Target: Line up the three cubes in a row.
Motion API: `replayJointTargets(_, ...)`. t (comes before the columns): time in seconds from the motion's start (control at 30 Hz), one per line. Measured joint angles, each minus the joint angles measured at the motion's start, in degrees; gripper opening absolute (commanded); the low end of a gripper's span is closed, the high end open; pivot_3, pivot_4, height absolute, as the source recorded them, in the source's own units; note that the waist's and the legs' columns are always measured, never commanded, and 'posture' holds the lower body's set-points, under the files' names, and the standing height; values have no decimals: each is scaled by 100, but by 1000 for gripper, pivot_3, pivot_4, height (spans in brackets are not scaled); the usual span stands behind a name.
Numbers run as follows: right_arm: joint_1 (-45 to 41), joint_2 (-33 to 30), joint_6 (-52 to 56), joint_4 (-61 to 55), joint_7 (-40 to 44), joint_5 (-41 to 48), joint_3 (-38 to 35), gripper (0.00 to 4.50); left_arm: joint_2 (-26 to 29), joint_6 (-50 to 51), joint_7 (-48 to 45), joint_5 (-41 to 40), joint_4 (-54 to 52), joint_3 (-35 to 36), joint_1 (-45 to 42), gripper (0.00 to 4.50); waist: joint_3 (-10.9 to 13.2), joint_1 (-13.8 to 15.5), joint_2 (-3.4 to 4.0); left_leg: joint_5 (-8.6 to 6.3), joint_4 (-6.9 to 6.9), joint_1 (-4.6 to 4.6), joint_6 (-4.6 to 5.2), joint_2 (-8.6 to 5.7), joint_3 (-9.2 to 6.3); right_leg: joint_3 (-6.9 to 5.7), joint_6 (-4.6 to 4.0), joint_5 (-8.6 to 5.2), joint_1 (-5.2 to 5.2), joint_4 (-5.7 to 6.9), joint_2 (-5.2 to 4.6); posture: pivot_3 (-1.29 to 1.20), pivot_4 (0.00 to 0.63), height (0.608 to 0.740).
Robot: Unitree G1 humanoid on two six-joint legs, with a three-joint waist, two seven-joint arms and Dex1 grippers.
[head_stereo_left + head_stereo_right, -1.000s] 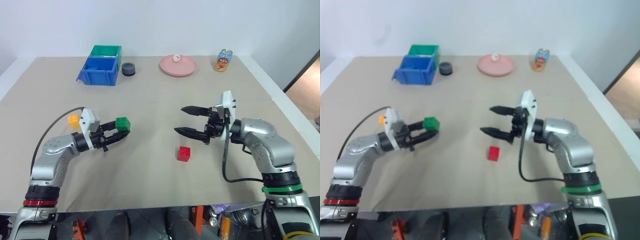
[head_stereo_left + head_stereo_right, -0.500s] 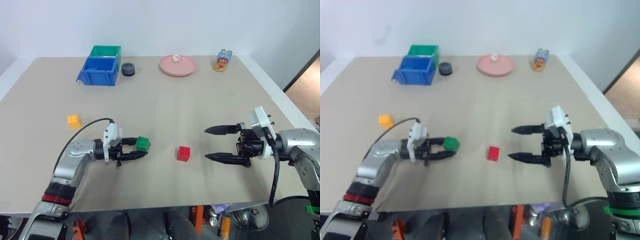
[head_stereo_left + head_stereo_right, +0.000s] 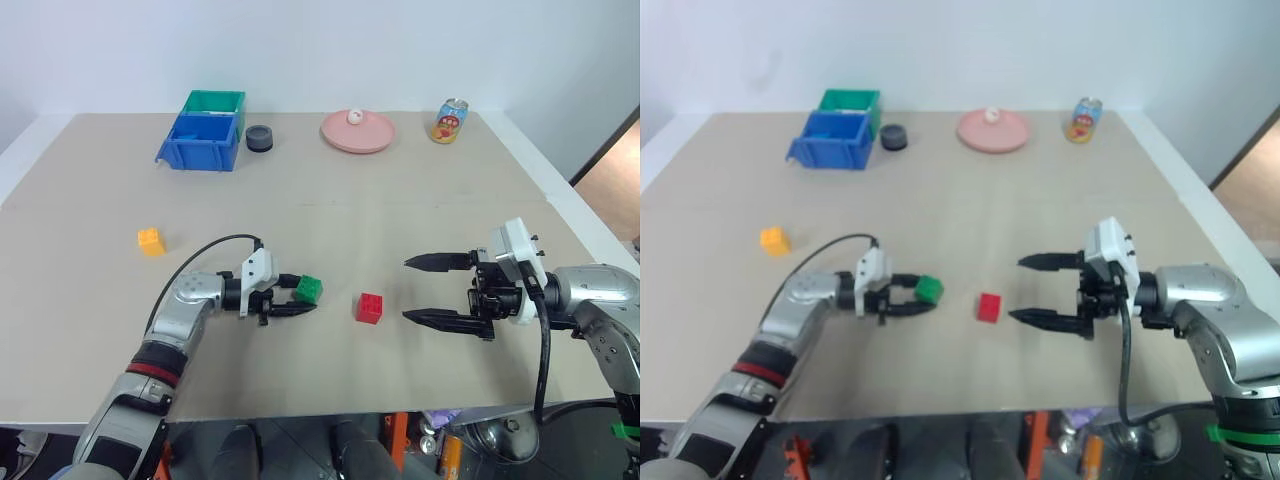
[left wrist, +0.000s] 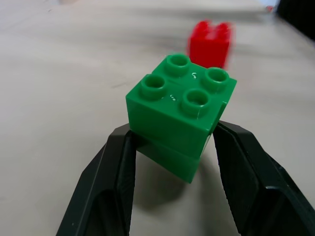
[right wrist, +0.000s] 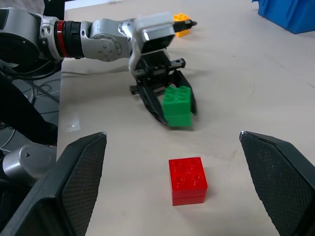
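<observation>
So far no row exists: the left gripper (image 3: 303,299) clamps the green studded plastic cube (image 3: 309,289) just beside the red studded plastic cube (image 3: 369,307), the yellow-orange studded plastic cube (image 3: 150,240) lies well apart from it, and the right gripper (image 3: 420,290) gapes empty.

You're looking at a robot test lab: a plain beige desk (image 3: 330,200) against a bare white wall (image 3: 320,45), set with staged props, namely stacked plastic bins (image 3: 203,130), a pink plate (image 3: 357,131), a drink can (image 3: 449,121) and toy bricks (image 3: 369,307).

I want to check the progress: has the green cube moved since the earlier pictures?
Yes. The green cube, held in the left end effector, has travelled away from the yellow cube and now sits close to the red cube.
</observation>
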Motion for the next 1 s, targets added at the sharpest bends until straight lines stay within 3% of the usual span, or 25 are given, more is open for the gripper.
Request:
replayJointTargets(0.5,-51,55,-17,-32,-52,-18,34,4500,-16,1333,517,-65,-1310,-36,576,1841,-1,15,1,0,-2,2,0,0,-1,1,1,-2,3,0,0,0,150,736)
replayJointTargets(0.83,-126,96,-38,39,-23,-37,123,4500,-12,1749,762,-186,-1602,-25,690,1841,-1,17,2,0,-3,3,0,0,-1,1,0,-2,3,0,0,0,150,736)
replayJointTargets(1.0,-168,110,-80,89,-16,-44,229,4500,207,2007,748,-340,-2219,-37,1105,1841,-1,15,2,0,-6,4,0,1,-2,0,-2,-4,2,0,1,0,150,736)
